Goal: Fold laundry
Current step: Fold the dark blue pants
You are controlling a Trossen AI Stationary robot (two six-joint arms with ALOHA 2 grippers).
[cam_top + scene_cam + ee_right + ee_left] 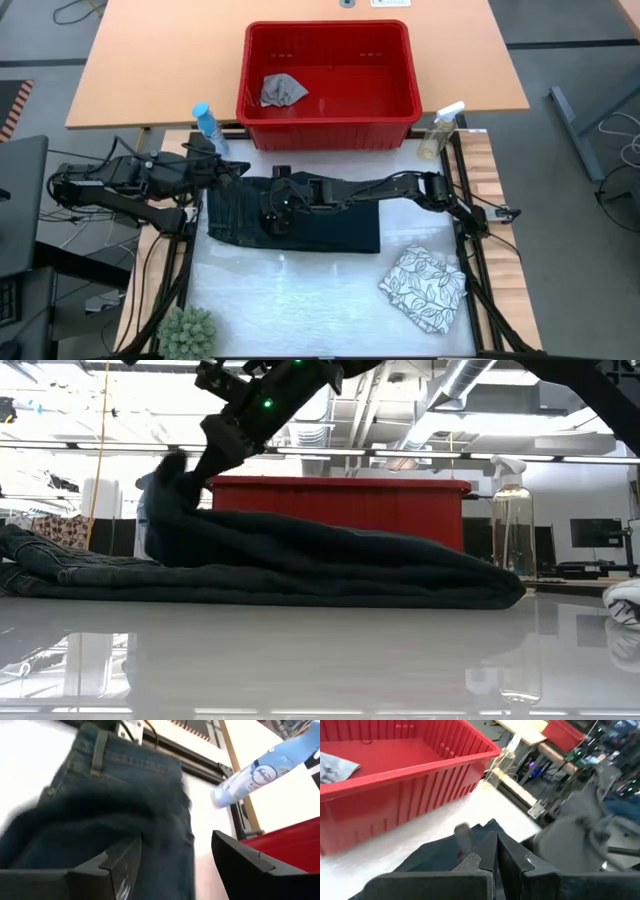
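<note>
Two grippers work over the jeans (300,222) near the table's (300,300) centre. The right gripper (277,208) has its jaws spread apart above the denim, one finger (120,865) against the fabric; whether any cloth is caught between them cannot be told. In the low view a peak of denim stands up just under that gripper. The left gripper (232,172), at about ten o'clock from the right one, has its jaws pressed together at the jeans' edge; nothing shows pinched between its fingers (480,865).

Outward, the leaf-print cloth (425,288) lies folded at four o'clock, well apart from the jeans. The grey cloth (282,90) sits in the red basket (400,105) at twelve. A blue bottle (208,125) stands at eleven, a clear spray bottle (440,132) at one, a plant (188,333) at seven.
</note>
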